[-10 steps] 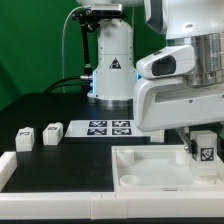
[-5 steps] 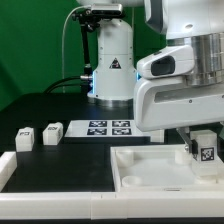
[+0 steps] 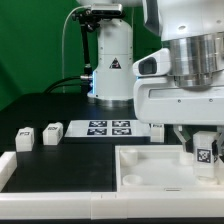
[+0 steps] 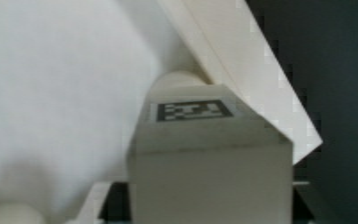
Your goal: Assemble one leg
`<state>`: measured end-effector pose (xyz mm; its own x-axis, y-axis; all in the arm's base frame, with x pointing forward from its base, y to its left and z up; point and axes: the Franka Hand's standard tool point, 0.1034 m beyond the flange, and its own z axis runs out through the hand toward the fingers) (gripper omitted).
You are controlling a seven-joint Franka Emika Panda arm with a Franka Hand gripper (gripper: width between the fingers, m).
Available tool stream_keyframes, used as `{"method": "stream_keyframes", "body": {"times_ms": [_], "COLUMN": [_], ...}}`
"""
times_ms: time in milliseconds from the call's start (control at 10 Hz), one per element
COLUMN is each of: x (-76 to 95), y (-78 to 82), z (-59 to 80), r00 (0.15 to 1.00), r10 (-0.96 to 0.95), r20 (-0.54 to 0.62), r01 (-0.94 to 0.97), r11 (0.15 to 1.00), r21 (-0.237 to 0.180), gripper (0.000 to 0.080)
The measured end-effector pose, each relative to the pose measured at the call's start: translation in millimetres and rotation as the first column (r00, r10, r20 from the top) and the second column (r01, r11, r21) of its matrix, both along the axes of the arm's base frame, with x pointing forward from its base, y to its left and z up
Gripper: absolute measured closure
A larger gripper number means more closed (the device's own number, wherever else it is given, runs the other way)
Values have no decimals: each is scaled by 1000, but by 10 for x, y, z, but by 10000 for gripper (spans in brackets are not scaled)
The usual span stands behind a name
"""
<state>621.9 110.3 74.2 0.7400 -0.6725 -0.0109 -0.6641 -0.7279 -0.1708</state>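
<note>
The gripper (image 3: pixel 204 146) pinches a tagged white leg (image 3: pixel 205 153) upright at the tabletop (image 3: pixel 160 172) — a spare leg (image 3: pixel 52 132) sits well apart.

Shows a marker board (image 3: pixel 108 127) lying flat on the black table (image 3: pixel 35 112), a white tabletop tray (image 3: pixel 160 170) near it, green curtain (image 3: pixel 30 40) behind.

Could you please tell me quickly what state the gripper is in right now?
The gripper is closed, holding a leg.
</note>
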Motion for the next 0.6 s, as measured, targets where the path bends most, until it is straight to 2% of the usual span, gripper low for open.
{"method": "stream_keyframes", "body": {"times_ms": [200,400,600], "x": [0,15,14], "y": [-25,-43,-42], "z": [-13,-20,-21], "r00": [976,911,913], "r10": [-215,-407,-403], "r20": [-34,-69,-68], "r01": [216,410,406], "r11": [976,911,913], "r21": [29,46,46], "gripper": [508,508,508]}}
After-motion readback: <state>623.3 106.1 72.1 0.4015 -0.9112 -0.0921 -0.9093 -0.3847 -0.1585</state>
